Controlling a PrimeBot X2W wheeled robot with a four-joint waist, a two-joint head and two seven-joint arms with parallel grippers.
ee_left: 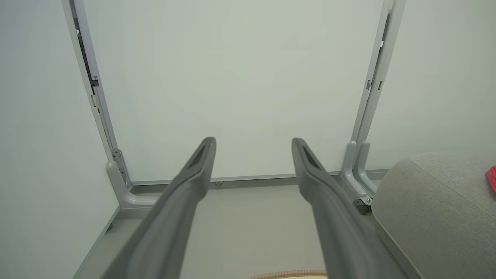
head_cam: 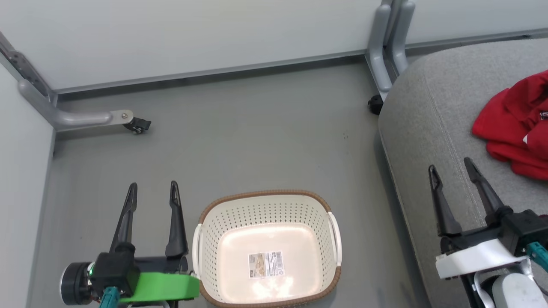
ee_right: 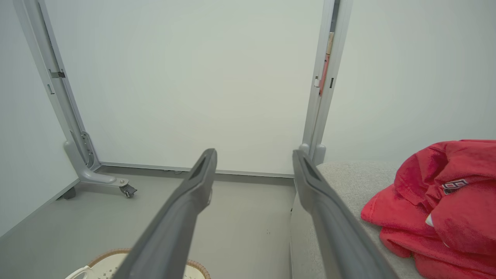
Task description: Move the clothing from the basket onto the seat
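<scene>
Clothing [head_cam: 518, 124]: a crumpled bright red heap lying on the seat [head_cam: 428, 107], toward the robot's right and running past the head view's right edge. A white patch and some dark lettering show among the folds. I cannot separate the heap into individual garments.

Basket [head_cam: 265, 193]: upright on the grey floor [head_cam: 239, 141], just left of the seat's rounded edge and well apart from the clothing. A paper label [head_cam: 265, 264] lies flat on its pale bottom.

Left end effector [head_cam: 153, 190]: fingers spread wide with nothing between them. It sits low, just beside the basket's left handle, pointing toward the pale partition panels [head_cam: 192, 34].

Right end effector [head_cam: 450, 166]: fingers likewise spread and gripping nothing. It is poised over the near part of the seat, with the red heap off to its right and no contact between them.

A grey castor foot [head_cam: 137, 125] of the partition stands on the floor beyond the left end effector.
</scene>
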